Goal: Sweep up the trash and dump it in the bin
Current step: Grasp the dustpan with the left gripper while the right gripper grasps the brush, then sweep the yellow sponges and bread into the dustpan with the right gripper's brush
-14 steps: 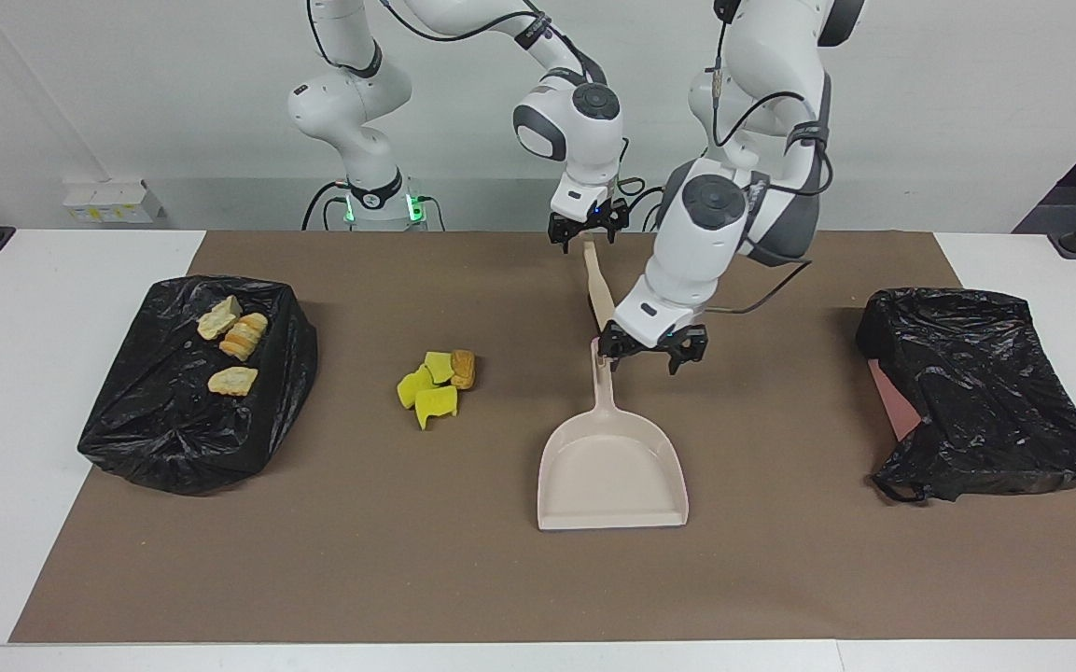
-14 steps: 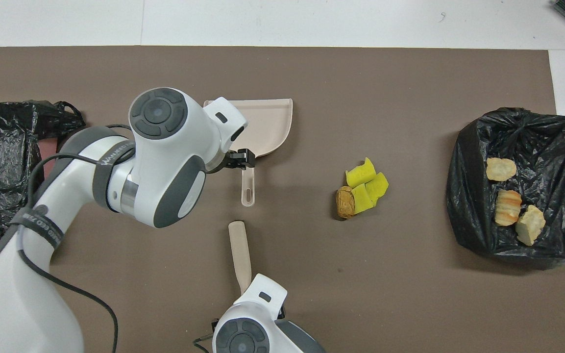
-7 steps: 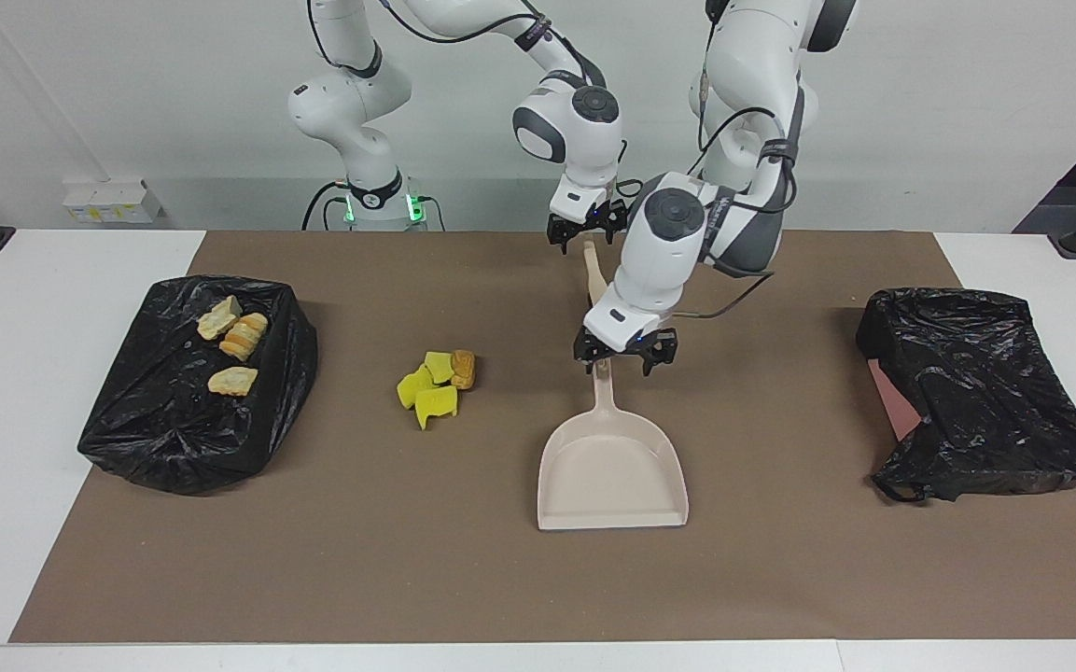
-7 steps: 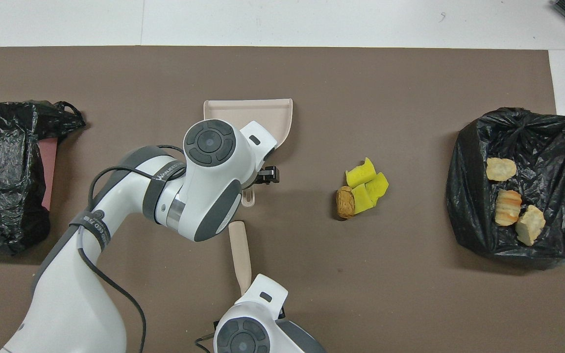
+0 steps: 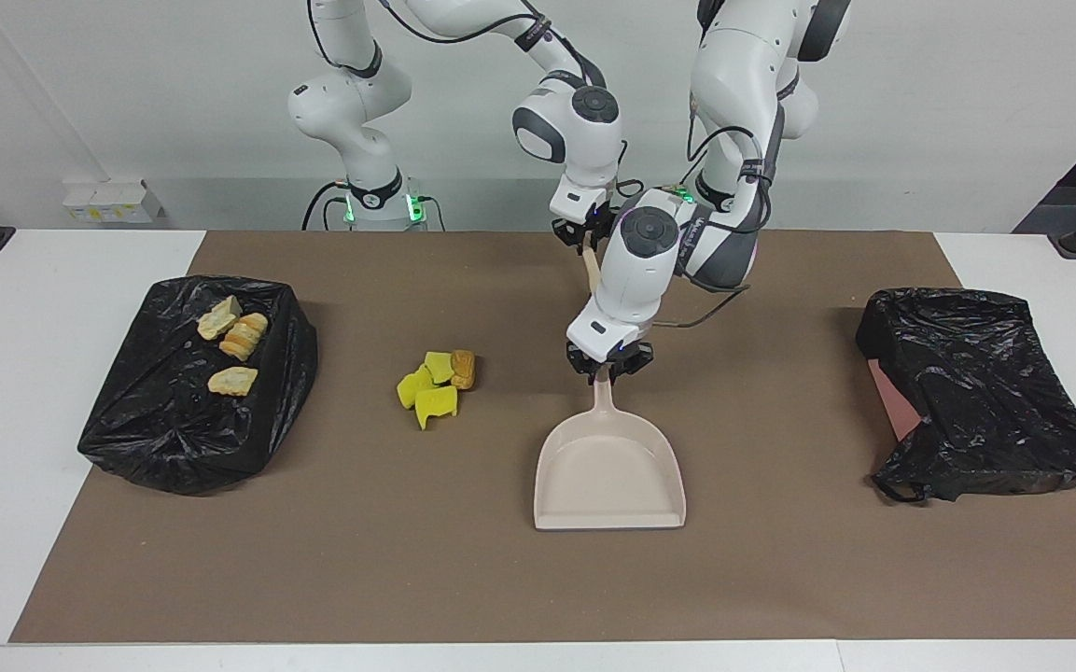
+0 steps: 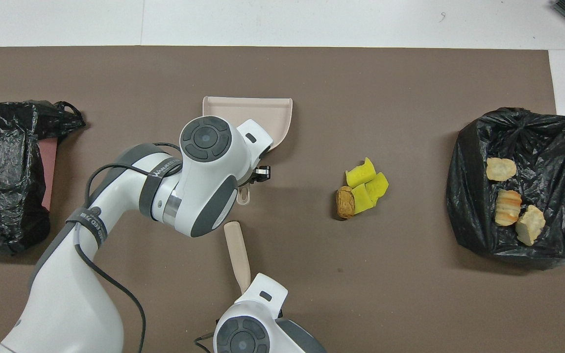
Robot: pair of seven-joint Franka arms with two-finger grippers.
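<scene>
A beige dustpan (image 5: pixel 610 467) (image 6: pixel 272 117) lies on the brown mat, its handle (image 5: pixel 605 397) pointing toward the robots. My left gripper (image 5: pixel 605 371) is shut on that handle near its end. A flat beige sweeper stick (image 5: pixel 592 271) (image 6: pixel 237 250) lies between the dustpan and the robots, and my right gripper (image 5: pixel 586 238) is shut on its end nearest the robots. The trash (image 5: pixel 435 383) (image 6: pixel 363 186), yellow-green pieces with an orange-brown lump (image 6: pixel 345 202), sits on the mat beside the dustpan, toward the right arm's end.
A black-bagged bin (image 5: pixel 174 420) (image 6: pixel 552 147) at the right arm's end carries three pale chunks (image 5: pixel 234 341) (image 6: pixel 507 206) on top. Another crumpled black bag (image 5: pixel 981 392) (image 6: pixel 3 171) lies at the left arm's end over something pink.
My left gripper has swung over to the dustpan handle, come down and shut on it. My right gripper has shut on the stick's end. The dustpan shifted slightly.
</scene>
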